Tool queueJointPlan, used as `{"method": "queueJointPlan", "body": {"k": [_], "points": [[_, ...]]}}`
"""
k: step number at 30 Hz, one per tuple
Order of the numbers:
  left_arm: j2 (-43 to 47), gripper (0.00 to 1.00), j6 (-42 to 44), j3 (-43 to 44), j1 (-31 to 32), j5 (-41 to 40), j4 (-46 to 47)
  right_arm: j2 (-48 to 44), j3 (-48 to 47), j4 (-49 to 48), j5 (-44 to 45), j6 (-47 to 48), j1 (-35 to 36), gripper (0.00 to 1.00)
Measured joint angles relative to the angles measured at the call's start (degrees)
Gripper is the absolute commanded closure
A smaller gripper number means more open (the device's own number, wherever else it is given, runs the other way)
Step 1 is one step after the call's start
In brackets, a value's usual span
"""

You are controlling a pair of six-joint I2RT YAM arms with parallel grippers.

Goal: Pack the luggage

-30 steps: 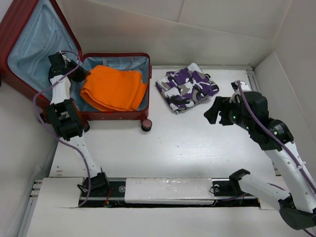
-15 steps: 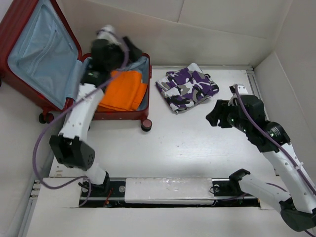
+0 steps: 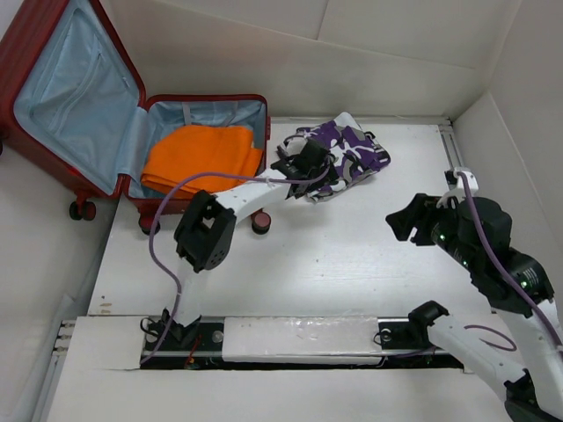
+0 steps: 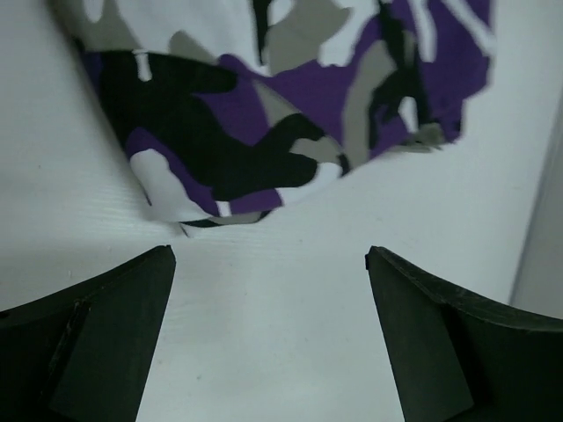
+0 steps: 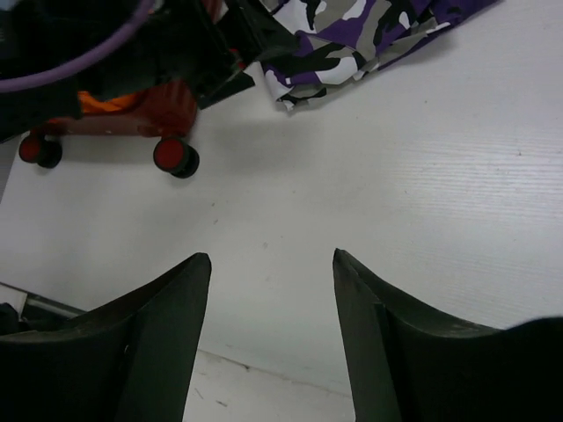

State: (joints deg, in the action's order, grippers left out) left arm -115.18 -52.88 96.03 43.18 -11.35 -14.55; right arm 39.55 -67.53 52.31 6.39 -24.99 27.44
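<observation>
Your left gripper (image 4: 268, 259) has its jaws spread and empty, with the camouflage garment (image 4: 290, 114) just ahead, its long axis probably crosswise. The luggage (image 3: 62, 97) sits lid-up to the left. The right gripper (image 5: 271, 264), also spread and empty, is farther off.

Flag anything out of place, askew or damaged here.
Nothing looks spilled or damaged. One item is out of place: the purple camouflage garment lies on the table right of the luggage, not inside with the orange garment. The left hand is open just short of its edge.

White table (image 3: 352, 264), pale walls (image 3: 396, 70)
</observation>
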Motion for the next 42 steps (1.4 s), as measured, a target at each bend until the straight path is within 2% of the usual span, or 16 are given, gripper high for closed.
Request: {"method": "queueJointPlan", "body": {"k": [4,9,10,13,14,19,21,22,24,25,31,35,38,39,41,42], "points": [[-5.79,0.14,-7.39,1.16,-0.55,-3.78,-2.49,-3.26,0.63,1.81,-1.18,-0.42,0.02,0.33],[-7.87,0.2,-14.45,2.86,-2.69,-7.1,-4.26,-5.35,0.94,4.96,-1.49,-0.55,0.0,0.33],[-8.55,0.27,-15.37,3.76,-3.21,-7.37,-4.44,-5.64,0.94,5.49,-1.51,-0.55,0.02,0.33],[-11.58,0.36,-17.31,7.8,-4.39,-7.23,-4.96,-6.29,0.92,6.99,-1.46,-0.55,0.02,0.33],[-13.11,0.47,-17.7,9.51,-4.72,-6.91,-5.05,-6.43,0.87,7.56,-1.33,-0.55,0.0,0.33],[-18.16,0.62,-18.1,12.87,-4.85,-5.2,-5.49,-6.56,0.46,9.55,-0.37,-0.52,0.02,0.33],[-18.71,0.78,-18.16,12.74,-4.61,-4.42,-5.35,-6.56,0.09,10.25,-0.15,-0.46,0.02,0.33],[-18.71,0.9,-18.1,12.52,-4.44,-3.82,-5.03,-6.56,-0.02,10.29,-0.09,-0.46,0.02,0.32],[-18.69,0.99,-17.92,11.87,-3.87,-2.71,-3.82,-6.54,-0.17,10.29,0.04,-0.35,0.02,0.32],[-18.69,1.0,-17.66,11.34,-3.43,-2.16,-2.95,-6.49,-0.22,10.29,0.11,-0.31,0.02,0.32],[-17.79,1.0,-15.15,8.35,0.55,-0.7,1.36,-5.64,-0.26,10.08,0.2,-0.26,0.02,0.32],[-14.32,0.99,-13.14,2.91,3.69,0.5,3.17,-4.33,-0.26,9.55,0.09,-0.04,0.02,0.32],[-10.6,0.66,-11.34,-1.84,4.94,1.64,2.67,-3.65,-0.24,8.81,-0.35,0.13,0.02,0.32],[-9.49,0.48,-10.91,-2.99,5.11,2.12,1.81,-3.52,-0.24,8.55,-0.48,0.17,0.02,0.32],[-7.13,0.32,-9.92,-5.14,5.03,2.23,1.25,-3.32,-0.2,8.13,-0.92,0.26,0.02,0.32],[-5.86,0.28,-9.62,-6.05,4.81,2.03,0.79,-3.28,-0.11,7.69,-1.07,0.39,0.02,0.32]]}}
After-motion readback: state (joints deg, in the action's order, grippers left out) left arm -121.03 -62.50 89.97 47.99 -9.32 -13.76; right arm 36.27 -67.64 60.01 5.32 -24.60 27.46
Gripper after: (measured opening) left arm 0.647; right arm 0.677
